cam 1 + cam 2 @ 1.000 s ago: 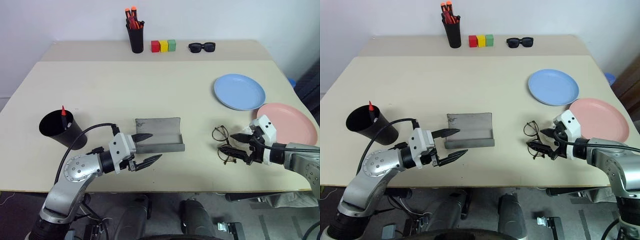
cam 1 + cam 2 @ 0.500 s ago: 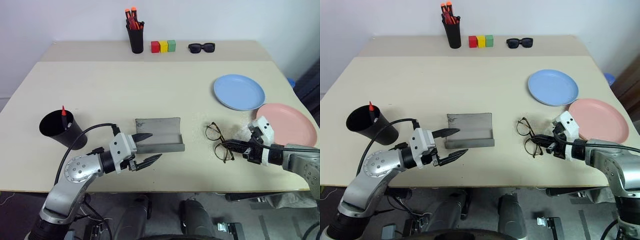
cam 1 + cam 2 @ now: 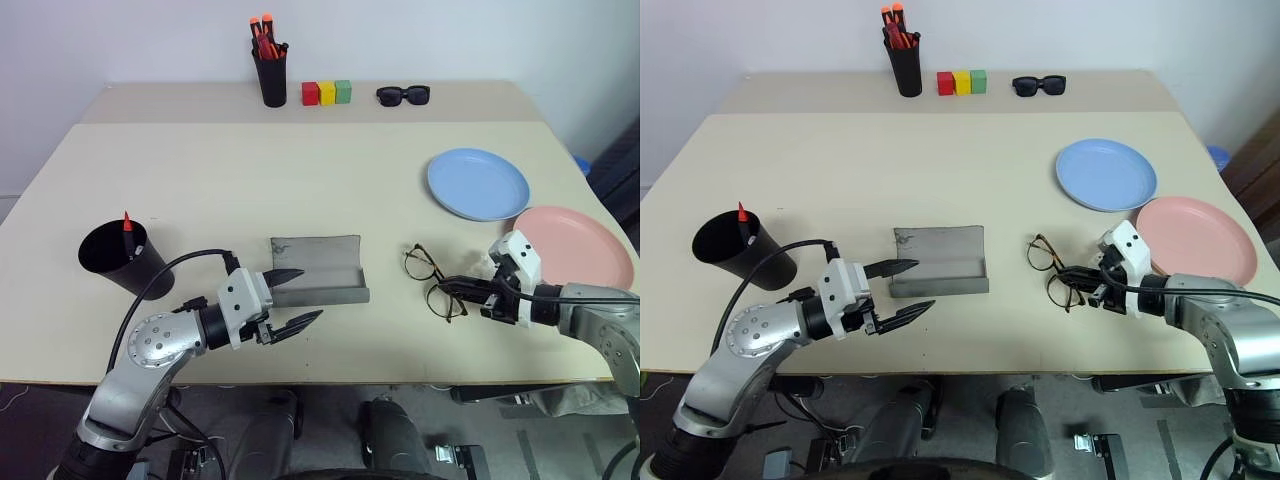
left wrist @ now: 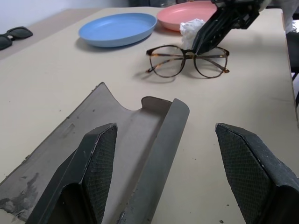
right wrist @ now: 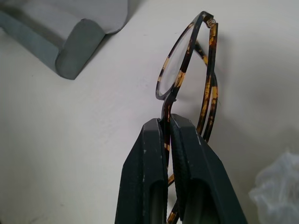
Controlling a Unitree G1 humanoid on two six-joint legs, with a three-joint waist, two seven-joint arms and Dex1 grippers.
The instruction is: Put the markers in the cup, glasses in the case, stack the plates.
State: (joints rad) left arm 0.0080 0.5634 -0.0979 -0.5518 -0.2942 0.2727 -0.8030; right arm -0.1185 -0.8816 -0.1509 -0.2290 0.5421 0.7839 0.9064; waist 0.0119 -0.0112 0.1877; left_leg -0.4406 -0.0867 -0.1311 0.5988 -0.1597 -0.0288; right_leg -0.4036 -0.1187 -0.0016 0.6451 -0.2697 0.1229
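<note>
Right gripper, wide a second ago, now clamped on thin round-lens glasses, dragged nearer grey felt case on surface. Left gripper open, empty, beside case.

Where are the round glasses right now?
The glasses are on the right side of the table, between the grey case and the pink plate. The right end effector is pinching their frame.

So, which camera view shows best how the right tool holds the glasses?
The right wrist view: the right tool is shut on the glasses at the bridge. The left wrist view shows the whole frame from the front; both eye views show the grip small, from above.
</note>
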